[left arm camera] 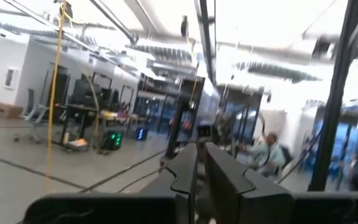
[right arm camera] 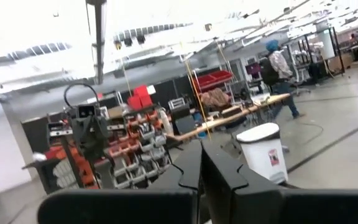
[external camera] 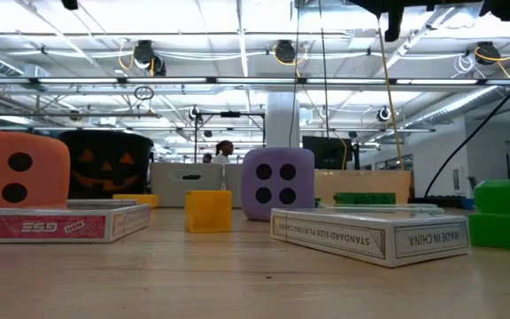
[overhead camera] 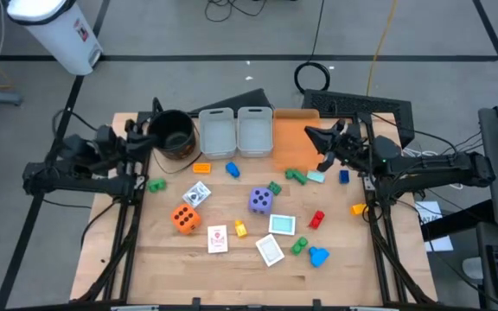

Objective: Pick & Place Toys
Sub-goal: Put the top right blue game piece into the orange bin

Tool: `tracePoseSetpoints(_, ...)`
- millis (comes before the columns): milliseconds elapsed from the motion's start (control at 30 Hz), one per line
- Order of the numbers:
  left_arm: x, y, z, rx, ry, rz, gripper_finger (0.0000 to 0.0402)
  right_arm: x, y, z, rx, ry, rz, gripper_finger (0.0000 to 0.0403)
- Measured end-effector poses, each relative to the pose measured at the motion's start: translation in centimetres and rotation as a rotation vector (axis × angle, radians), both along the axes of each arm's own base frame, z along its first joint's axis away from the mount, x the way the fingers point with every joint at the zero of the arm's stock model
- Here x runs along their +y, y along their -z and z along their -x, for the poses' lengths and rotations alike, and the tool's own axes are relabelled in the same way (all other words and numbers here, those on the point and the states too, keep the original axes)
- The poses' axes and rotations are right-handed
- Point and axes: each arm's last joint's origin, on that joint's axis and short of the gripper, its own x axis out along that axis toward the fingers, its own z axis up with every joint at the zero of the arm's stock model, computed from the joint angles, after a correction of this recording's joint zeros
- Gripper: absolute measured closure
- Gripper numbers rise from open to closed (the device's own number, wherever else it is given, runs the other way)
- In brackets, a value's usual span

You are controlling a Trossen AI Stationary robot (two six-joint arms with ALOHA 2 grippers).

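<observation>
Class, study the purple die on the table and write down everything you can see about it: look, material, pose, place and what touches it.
The purple die is a soft-looking, foam-like cube with rounded corners and dark round pips. From above its top face shows several pips; in the low view the side facing the camera shows four. It sits flat and upright on the wooden table, near the middle. A green block lies close beside it; contact cannot be judged. No gripper touches it.
</observation>
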Motion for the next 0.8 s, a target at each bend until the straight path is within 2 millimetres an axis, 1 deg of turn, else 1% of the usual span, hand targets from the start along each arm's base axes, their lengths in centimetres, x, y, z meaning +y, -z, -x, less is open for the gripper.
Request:
tracePoseSetpoints(200,0.0,-0.5,0.2,-0.073,0.028,0.058,0.0364,0.0,0.0,0.0,-0.004,0.000,0.000,0.0403)
tracePoseSetpoints(500,0.0,-1.4,0.7,-0.177,0.032,0.060,0.0364,0.0,0.0,0.0,-0.002,0.000,0.000,0.0403)
tracePoseSetpoints(800,0.0,-1.8,1.0,-0.226,0.032,0.058,0.0364,0.0,0.0,0.0,0.002,0.000,0.000,0.0403)
